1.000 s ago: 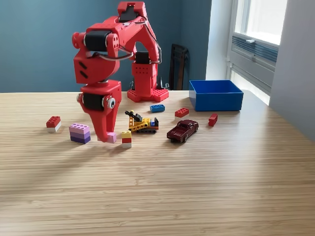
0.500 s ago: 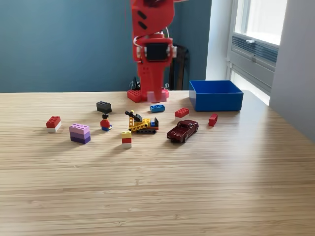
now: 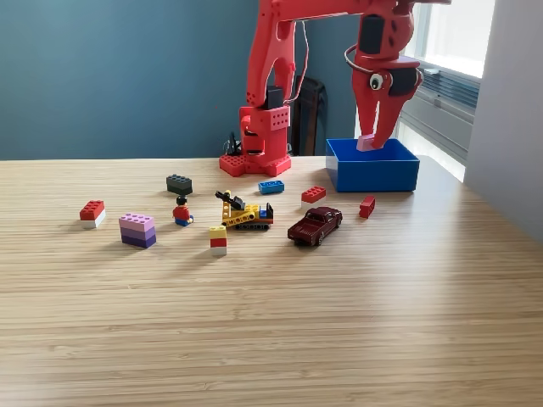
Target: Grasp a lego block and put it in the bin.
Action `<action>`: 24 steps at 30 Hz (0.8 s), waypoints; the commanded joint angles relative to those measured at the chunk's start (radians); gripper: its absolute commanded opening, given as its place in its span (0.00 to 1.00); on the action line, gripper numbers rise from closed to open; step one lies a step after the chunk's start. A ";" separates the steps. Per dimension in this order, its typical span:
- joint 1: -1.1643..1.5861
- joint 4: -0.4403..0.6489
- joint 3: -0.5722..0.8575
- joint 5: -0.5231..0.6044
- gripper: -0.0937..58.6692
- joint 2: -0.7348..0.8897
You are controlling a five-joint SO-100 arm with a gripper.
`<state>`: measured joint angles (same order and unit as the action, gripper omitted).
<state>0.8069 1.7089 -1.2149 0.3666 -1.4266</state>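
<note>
Pink lego block (image 3: 366,144) sits pinched at the tips of the red gripper (image 3: 370,141), whose jaws are clamped on it and point straight down over the blue bin (image 3: 373,174). The block hangs just above the bin's open interior, toward the exterior view's left half of the box, and has not been let go.

Directly below the gripper lies the bin's open interior; its contents cannot be seen from this angle. Further out, toward the camera and the exterior view's left of the gripper, a small red brick (image 3: 366,206), a dark red toy car (image 3: 315,225) and another red brick (image 3: 313,194) lie on the wooden table (image 3: 271,322). Further to the exterior view's left sit a blue brick (image 3: 271,186), a yellow toy vehicle (image 3: 244,213), a minifigure (image 3: 181,212) and a purple brick stack (image 3: 137,229).

The risk now appears to be the release point: the block is over the open interior, but an early opening could still bounce it off the rim and onto the table. A shallow-walled bin may also let it hop out.
</note>
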 commanded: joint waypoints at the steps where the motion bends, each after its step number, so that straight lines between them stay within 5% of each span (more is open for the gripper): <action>1: 0.238 0.029 -0.020 0.011 0.00 -0.107; 14: 0.456 0.041 -0.106 -0.078 0.01 -0.107; 18: 0.454 0.041 -0.101 -0.089 0.46 -0.107; 24: 0.453 0.041 -0.091 -0.094 0.53 -0.107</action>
<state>1.2533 1.7257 -1.3346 0.2792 -1.4266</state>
